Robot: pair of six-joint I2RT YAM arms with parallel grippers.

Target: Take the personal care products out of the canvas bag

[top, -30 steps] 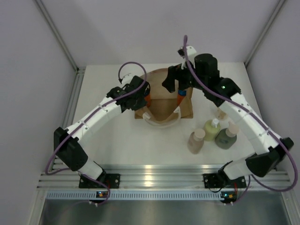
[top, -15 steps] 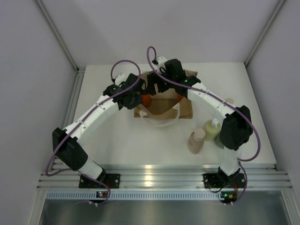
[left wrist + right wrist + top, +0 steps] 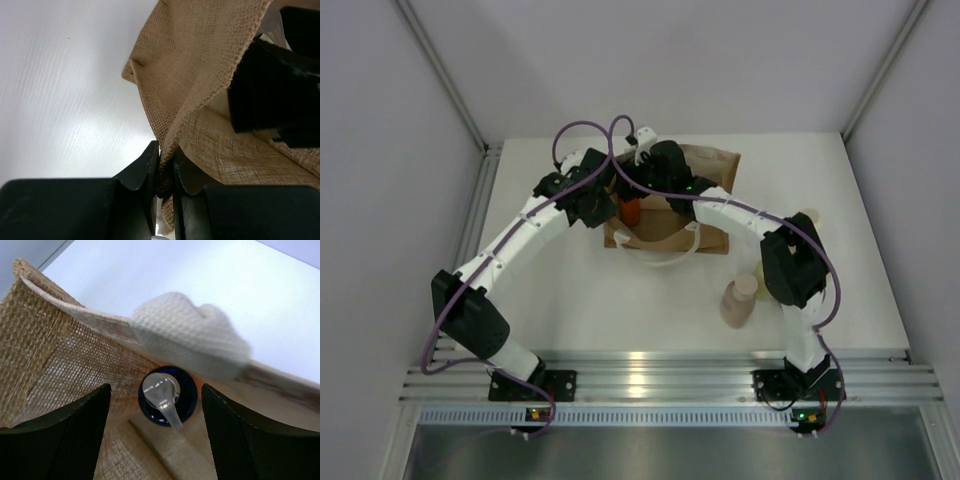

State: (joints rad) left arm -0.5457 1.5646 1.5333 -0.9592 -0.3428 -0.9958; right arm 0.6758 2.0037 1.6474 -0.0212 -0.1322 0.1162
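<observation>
Orange bottle (image 3: 166, 396) in canvas bag (image 3: 60, 355) points cap-first at right claw (image 3: 156, 390)

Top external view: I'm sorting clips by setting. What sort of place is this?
Likely a lab robot cell: white table enclosed by grey panels, left arm and right arm bolted to an aluminium rail.
</observation>
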